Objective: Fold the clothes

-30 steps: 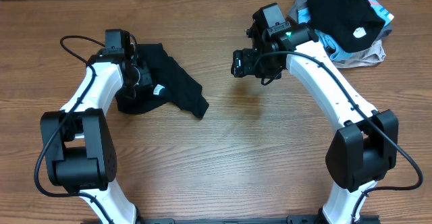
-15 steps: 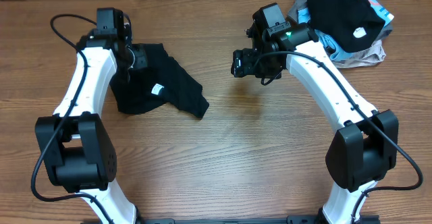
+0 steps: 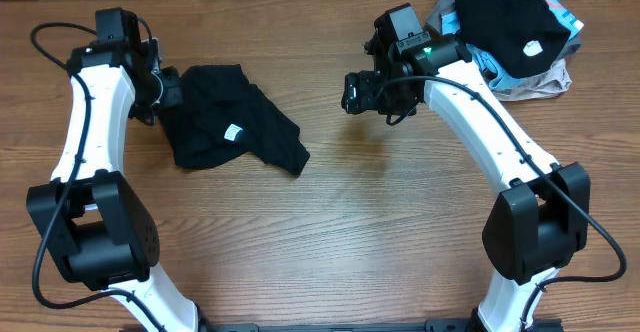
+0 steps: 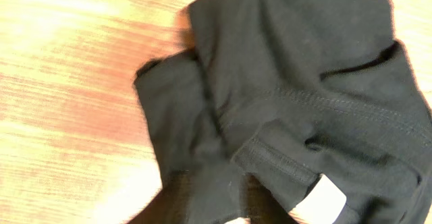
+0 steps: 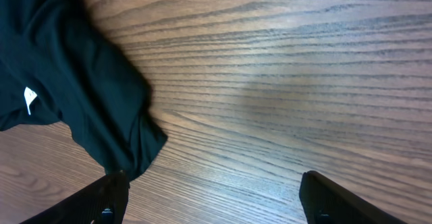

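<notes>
Wooden table point(image 3: 380, 222) — black garment point(image 3: 235, 122) diagonal, tapering lower-right

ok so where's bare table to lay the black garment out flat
Widest bare wood: the table middle, from the black garment and the open right gripper to the near edge. A narrower strip lies between garment and gripper. Crowded: the far right corner, under the clothes pile.
</notes>
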Robot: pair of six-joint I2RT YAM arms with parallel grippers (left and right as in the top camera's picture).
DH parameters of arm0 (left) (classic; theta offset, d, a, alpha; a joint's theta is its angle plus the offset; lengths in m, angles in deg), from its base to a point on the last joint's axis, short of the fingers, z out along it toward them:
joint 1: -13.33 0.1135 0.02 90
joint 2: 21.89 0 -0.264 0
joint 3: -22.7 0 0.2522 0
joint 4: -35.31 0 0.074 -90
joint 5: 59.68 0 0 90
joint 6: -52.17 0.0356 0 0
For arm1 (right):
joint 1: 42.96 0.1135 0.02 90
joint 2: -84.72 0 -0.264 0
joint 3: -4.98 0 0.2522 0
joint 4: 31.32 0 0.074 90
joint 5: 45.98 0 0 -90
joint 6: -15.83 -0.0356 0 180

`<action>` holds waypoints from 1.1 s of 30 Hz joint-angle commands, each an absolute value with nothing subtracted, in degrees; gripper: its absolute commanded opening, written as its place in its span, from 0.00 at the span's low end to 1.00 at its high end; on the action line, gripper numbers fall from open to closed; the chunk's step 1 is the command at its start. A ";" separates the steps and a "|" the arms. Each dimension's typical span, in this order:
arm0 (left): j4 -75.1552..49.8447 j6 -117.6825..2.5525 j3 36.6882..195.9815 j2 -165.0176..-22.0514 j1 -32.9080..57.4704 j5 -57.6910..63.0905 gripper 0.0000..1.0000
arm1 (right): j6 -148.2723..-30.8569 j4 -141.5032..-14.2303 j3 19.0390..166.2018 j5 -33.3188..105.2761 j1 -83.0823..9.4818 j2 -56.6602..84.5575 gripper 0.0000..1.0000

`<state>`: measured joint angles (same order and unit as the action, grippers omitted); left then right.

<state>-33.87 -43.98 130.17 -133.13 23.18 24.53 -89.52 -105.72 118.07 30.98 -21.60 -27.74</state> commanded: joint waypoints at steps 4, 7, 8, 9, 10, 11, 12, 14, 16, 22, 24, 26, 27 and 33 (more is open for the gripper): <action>-24.08 -44.48 122.11 -134.09 22.30 20.47 0.52 | -89.11 -105.29 118.49 31.55 -21.82 -27.26 0.86; -19.44 -44.46 119.85 -134.09 22.30 19.86 0.46 | -89.08 -105.29 118.49 31.55 -21.82 -27.26 0.86; -18.20 -44.46 119.39 -134.09 22.30 19.70 0.43 | -89.08 -105.29 118.49 31.55 -21.82 -27.26 0.86; -17.47 -44.48 119.18 -134.09 22.30 19.68 0.37 | -89.11 -105.29 118.49 31.55 -21.82 -27.26 0.86; -17.15 -44.48 119.11 -134.11 22.28 19.66 0.33 | -89.11 -105.26 118.49 31.55 -21.82 -27.26 0.86; -17.10 -44.48 119.11 -134.09 22.28 19.66 0.30 | -89.11 -105.26 118.49 31.55 -21.82 -27.26 0.86; -17.13 -44.46 119.11 -134.09 22.30 19.66 0.29 | -89.11 -105.29 118.49 31.55 -21.82 -27.26 0.86; -17.21 -44.44 119.11 -134.09 22.26 19.60 0.30 | -89.08 -105.29 118.49 31.55 -21.82 -27.26 0.86; -17.30 -44.05 119.09 -134.11 22.24 18.87 0.31 | -89.08 -105.29 118.49 31.55 -21.82 -27.26 0.86; -17.34 -43.96 118.85 -134.11 22.26 18.68 0.37 | -89.08 -105.42 118.49 31.55 -21.82 -27.26 0.86; -16.97 -43.50 118.56 -134.11 22.26 18.87 0.38 | -89.08 -105.44 118.49 31.55 -21.82 -27.26 0.87; -16.69 -42.87 118.52 -134.33 22.30 18.90 0.37 | -89.08 -105.46 118.49 31.57 -21.82 -27.26 0.87; -16.43 -42.87 118.52 -134.57 22.30 18.90 0.35 | -89.08 -105.44 118.49 31.57 -21.82 -27.26 0.87; -15.38 -42.91 118.52 -136.58 22.30 18.35 0.20 | -89.08 -105.42 118.49 31.57 -21.82 -27.26 0.88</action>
<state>-15.84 -43.59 119.07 -134.37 22.41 19.35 -89.46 -105.66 118.07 31.01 -21.60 -27.74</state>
